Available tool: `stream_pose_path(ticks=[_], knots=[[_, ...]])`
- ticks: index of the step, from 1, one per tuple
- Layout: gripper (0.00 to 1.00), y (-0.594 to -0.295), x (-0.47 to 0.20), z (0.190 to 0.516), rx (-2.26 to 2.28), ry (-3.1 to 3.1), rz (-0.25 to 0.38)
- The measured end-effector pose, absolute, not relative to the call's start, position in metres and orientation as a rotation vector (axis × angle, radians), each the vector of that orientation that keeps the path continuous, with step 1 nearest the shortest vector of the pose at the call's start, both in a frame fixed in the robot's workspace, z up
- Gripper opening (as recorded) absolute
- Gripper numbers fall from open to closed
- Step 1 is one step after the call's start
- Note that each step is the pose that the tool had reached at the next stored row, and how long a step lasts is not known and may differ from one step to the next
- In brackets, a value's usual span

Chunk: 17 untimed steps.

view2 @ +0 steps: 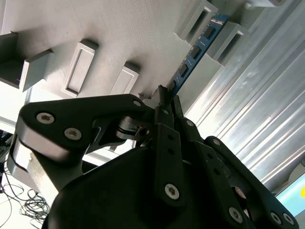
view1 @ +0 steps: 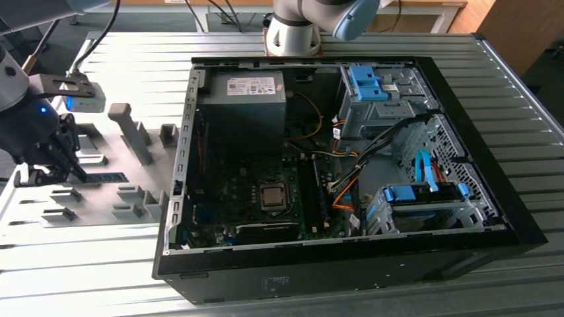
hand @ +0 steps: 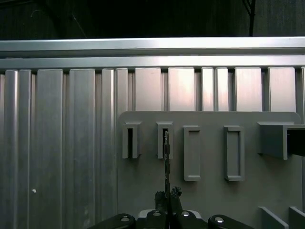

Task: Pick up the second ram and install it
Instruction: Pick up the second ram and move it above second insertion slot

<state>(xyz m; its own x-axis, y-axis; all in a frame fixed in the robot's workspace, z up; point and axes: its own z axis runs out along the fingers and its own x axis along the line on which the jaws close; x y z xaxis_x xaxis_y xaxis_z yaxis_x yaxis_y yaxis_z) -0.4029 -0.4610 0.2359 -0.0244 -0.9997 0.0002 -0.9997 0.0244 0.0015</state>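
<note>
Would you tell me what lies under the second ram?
The grey plate and a slotted holder block; the gripper, shut on the second ram, covers its near end; whether it sits in the slot is hidden.

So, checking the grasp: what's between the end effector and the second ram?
Nothing; in the second wrist view the second ram reaches the end effector.

Daylight glares off the ribbed metal bench (view1: 150,59) in the exterior view; the open computer case (view1: 352,274) interior lies dim, shadowed.
</note>
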Motion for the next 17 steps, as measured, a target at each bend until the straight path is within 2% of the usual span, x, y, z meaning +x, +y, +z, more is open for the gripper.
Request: stream_pose_path(ticks=[17], knots=[[0.14,-0.461,-0.4029,0.2404,2.193,-2.248,-0.002]])
